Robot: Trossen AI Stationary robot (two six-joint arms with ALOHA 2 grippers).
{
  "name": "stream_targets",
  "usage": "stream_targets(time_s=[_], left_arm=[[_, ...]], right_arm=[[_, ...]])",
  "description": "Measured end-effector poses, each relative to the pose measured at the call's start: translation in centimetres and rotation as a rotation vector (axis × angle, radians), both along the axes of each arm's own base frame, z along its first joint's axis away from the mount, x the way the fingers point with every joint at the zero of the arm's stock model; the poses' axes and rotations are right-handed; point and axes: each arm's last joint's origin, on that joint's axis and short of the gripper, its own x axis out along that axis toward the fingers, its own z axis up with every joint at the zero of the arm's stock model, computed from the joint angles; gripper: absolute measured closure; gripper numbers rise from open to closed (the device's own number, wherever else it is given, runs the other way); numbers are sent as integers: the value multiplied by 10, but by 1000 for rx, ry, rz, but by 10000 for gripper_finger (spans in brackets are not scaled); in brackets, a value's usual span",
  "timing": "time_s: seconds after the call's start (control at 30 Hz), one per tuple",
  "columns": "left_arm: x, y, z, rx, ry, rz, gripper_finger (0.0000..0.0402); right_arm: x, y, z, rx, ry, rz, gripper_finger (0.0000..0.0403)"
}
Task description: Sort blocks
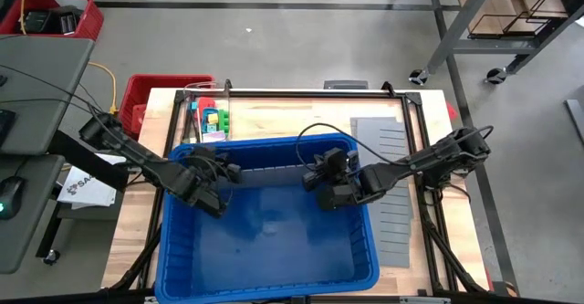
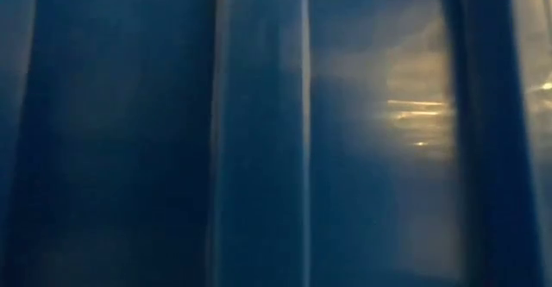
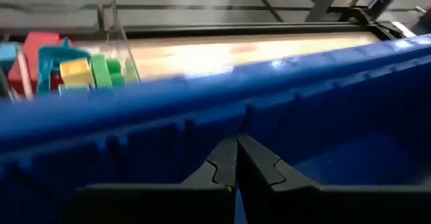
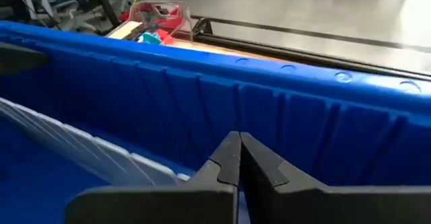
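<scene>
Both grippers hung inside the blue bin [image 1: 274,277] near its far wall, the left gripper [image 3: 236,158] toward the bin's left side and the right gripper [image 4: 239,158] toward its right side, each with fingers pressed together and holding nothing. The blocks [image 1: 213,120] sat in a clear box at the table's far left corner, outside the bin. Grey dividers [image 1: 391,181] lay on the table's right side. To begin well, an arm would likely need to lift clear of the bin's wall first, then spread its fingers before dropping onto one block.
</scene>
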Motion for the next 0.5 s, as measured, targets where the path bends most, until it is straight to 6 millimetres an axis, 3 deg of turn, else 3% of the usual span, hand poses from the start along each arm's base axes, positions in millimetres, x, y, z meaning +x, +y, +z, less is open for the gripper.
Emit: stream_targets(time_s=[0.5], left_arm=[[8,-5,-15,15,73,10,401]], right_arm=[[0,2,-1,48,26,43,403]])
